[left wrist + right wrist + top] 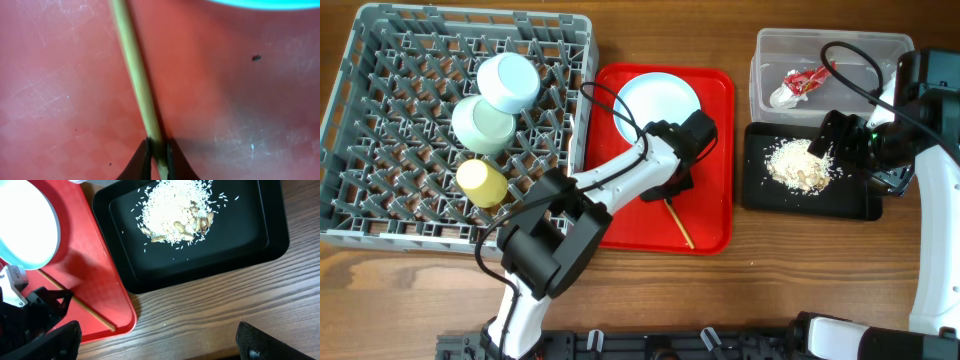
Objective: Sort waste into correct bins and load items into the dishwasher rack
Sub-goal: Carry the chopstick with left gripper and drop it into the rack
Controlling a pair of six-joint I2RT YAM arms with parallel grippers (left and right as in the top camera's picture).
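At the far-left corner of the desk, the large square grey plastic dishwasher rack (pixel 380 120) already holds three items: the pale blue-white bowl (pixel 508 80), the pale green bowl (pixel 482 123) and the small yellow cup (pixel 480 182). In the middle of the desk, the red rectangular serving tray (pixel 710 150) carries what is left to load. The white round plate (pixel 658 103) sits at its far end and a thin wooden chopstick (pixel 680 227) lies toward its near edge.

Toward the far-right corner, the clear plastic rectangular tub (pixel 765 60) contains the crumpled red-and-white snack wrapper (pixel 807 80). Just in front of it, by the right edge, the shallow black rectangular tray (pixel 760 190) holds the heap of whitish-beige crumbly food scraps (pixel 800 165). So the sorting of waste looks finished, and the loading is roughly half done.

The left claw (pixel 157 147) is down on the red tray. Its two dark tips are drawn nearly together and pinch the chopstick near its middle between them, while the stick itself lies flat on the tray. The step in hand seems to be shifting it on the tray.

The right claw (pixel 157 339) hangs above the black tray. Its fingers are spread wide apart, and it holds and touches nothing.
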